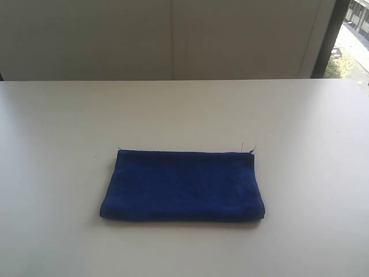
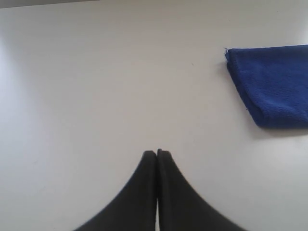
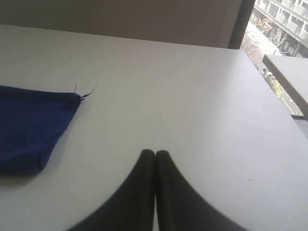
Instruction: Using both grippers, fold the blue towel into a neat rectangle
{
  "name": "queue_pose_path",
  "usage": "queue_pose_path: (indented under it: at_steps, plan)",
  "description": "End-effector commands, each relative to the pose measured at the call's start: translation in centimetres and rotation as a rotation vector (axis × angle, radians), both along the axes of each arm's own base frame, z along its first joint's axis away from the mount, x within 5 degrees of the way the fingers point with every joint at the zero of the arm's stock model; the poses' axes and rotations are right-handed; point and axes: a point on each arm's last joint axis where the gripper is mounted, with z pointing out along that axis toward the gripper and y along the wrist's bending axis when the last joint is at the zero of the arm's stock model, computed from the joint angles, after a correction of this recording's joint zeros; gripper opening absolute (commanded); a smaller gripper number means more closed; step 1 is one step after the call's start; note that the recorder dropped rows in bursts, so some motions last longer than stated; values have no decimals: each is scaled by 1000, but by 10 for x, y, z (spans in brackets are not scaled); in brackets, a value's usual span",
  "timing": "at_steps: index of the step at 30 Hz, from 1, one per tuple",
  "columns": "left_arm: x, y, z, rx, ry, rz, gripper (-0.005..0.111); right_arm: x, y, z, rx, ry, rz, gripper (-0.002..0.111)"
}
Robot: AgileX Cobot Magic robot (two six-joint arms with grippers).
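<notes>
The blue towel [image 1: 183, 186] lies folded into a flat rectangle in the middle of the white table, with loose threads at its far right corner. Neither arm shows in the exterior view. In the left wrist view my left gripper [image 2: 157, 153] is shut with nothing in it, over bare table and well clear of the blue towel [image 2: 273, 83]. My right gripper [image 3: 155, 152] is likewise shut and empty, apart from the blue towel [image 3: 30, 126], whose threaded corner points toward it.
The white table [image 1: 300, 115] runs back to a pale wall. A dark window frame [image 1: 330, 37] with daylight stands at the far right. In the right wrist view the table's right edge [image 3: 281, 115] and a second white surface [image 3: 288, 72] show.
</notes>
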Motion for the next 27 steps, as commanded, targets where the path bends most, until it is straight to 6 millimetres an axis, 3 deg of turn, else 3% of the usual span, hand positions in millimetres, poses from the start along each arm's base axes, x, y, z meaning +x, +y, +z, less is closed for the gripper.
queue_pose_path:
  at_steps: [1,5,10,27]
  plan:
    - [0,0,-1,-13,-3,0,0,0,0,0,-17,-9,7,0]
    - [0,0,-1,-7,-4,0,0,0,0,0,-17,-9,7,0]
    - [0,1,-1,127,-27,-35,0,0,0,0,-17,-9,7,0]
    - [0,1,-1,126,-27,-35,0,0,0,0,-17,-9,7,0]
